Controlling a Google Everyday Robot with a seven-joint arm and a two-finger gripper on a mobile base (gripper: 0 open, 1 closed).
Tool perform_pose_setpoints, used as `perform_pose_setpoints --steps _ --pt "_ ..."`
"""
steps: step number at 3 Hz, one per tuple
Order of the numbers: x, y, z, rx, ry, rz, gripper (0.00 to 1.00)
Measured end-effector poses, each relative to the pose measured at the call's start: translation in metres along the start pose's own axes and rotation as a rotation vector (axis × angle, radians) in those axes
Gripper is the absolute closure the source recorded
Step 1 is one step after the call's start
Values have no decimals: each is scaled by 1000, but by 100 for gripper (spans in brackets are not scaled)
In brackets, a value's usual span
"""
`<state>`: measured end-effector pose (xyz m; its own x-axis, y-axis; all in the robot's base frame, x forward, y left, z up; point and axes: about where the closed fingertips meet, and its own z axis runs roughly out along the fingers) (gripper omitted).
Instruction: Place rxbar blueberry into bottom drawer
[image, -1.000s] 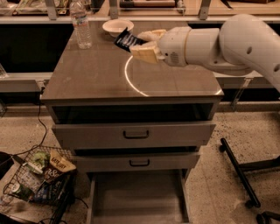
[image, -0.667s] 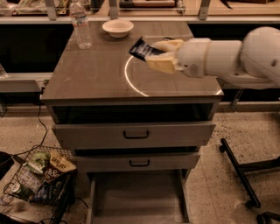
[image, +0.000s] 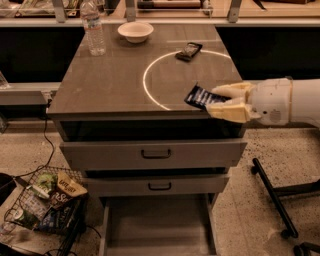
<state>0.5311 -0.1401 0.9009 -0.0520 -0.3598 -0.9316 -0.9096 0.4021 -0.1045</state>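
One big grey cabinet (image: 150, 155) has three drawers, and the bottom drawer (image: 157, 227) is pulled out wide near the floor. The white arm (image: 295, 101) reaches in from the right, and its gripper (image: 214, 101) is at the front right corner of the surface (image: 100, 85), its two fingers squeezed on the rxbar blueberry (image: 199, 95), well above the bottom drawer. A wire basket (image: 42, 200) of snacks sits on the floor to the left, and at the back of the surface are a water bottle (image: 93, 27), a white bowl (image: 135, 31) and a small dark bar (image: 189, 51).

rxbar blueberry (image: 199, 96) in hand (image: 213, 101) above cabinet (image: 110, 75)
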Motion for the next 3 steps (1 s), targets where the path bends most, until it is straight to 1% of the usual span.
perform_pose_setpoints --steps 1,2,3 --pt "55 31 -23 -73 16 86 100" --pt "55 32 -23 -74 16 85 100" --pt "47 31 -19 -74 26 66 100"
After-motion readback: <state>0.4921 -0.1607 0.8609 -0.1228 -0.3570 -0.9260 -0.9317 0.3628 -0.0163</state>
